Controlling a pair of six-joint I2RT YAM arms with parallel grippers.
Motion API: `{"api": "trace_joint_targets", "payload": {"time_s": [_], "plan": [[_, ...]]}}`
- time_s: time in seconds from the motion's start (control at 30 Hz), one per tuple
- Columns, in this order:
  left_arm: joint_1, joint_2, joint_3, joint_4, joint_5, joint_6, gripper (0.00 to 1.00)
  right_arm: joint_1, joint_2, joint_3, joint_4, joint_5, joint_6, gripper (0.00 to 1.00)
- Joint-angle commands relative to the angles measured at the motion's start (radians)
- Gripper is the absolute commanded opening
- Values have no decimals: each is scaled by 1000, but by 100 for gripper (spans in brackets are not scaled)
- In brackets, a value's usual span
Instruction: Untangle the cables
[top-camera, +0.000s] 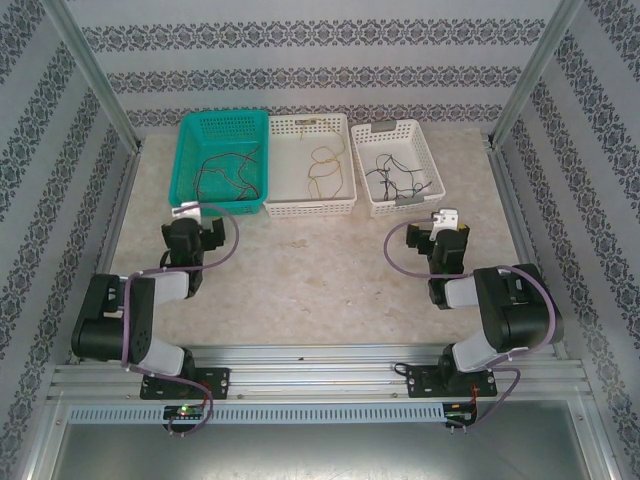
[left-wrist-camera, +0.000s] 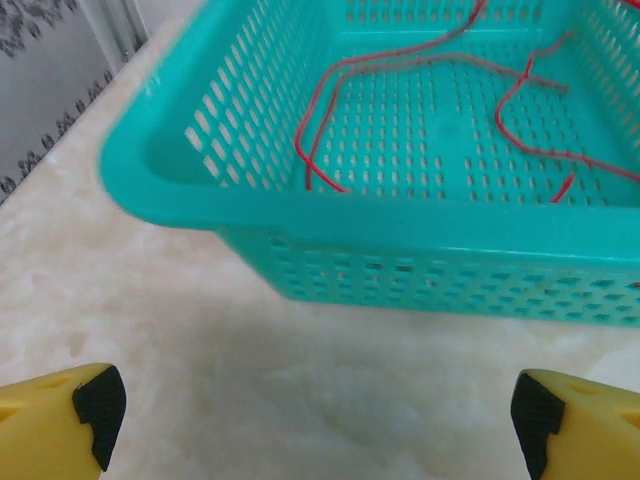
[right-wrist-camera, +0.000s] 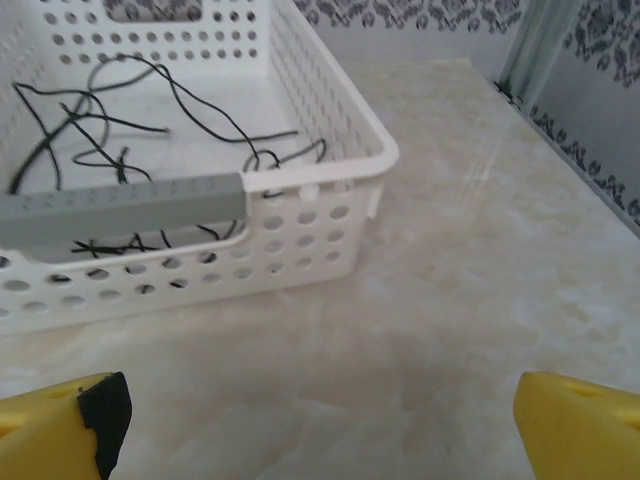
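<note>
Left wrist: red cables (left-wrist-camera: 300, 142) lie beyond left hand (left-wrist-camera: 318, 420).

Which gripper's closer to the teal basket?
Left. The left gripper sits just before the teal basket's near edge; the right gripper is well off to its right, before the right white basket.
</note>
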Motion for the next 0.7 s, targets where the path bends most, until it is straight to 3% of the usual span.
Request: {"api": "trace_joint_targets", "payload": {"time_s": [0.0, 0.03, 0.07, 0.13, 0.2, 0.27, 0.33, 0.67], "plan": [[-12, 53, -34, 134, 102, 47, 100, 17, -12, -22, 94, 13, -38, 98], [-7, 65, 14, 73, 96, 38, 100, 18, -12, -17, 82, 16, -36, 98], [9, 90, -15, 178, 123, 32, 100, 16, -11, -15, 79, 15, -35, 98], [11, 58, 4, 78, 125, 23, 100, 18, -14, -13, 76, 21, -34, 98], [11, 86, -12, 166, 111, 29, 100, 23, -10, -17, 89, 52, -31, 98], [8, 68, -17, 140, 70, 12, 100, 18, -2, 14, 40, 106, -4, 98], [1, 81, -31, 193, 33, 13, 100, 7, -9, 34, -6, 86, 3, 98], [1, 74, -24, 170, 62, 22, 100, -20, -14, 38, -37, 55, 30, 98]]}}
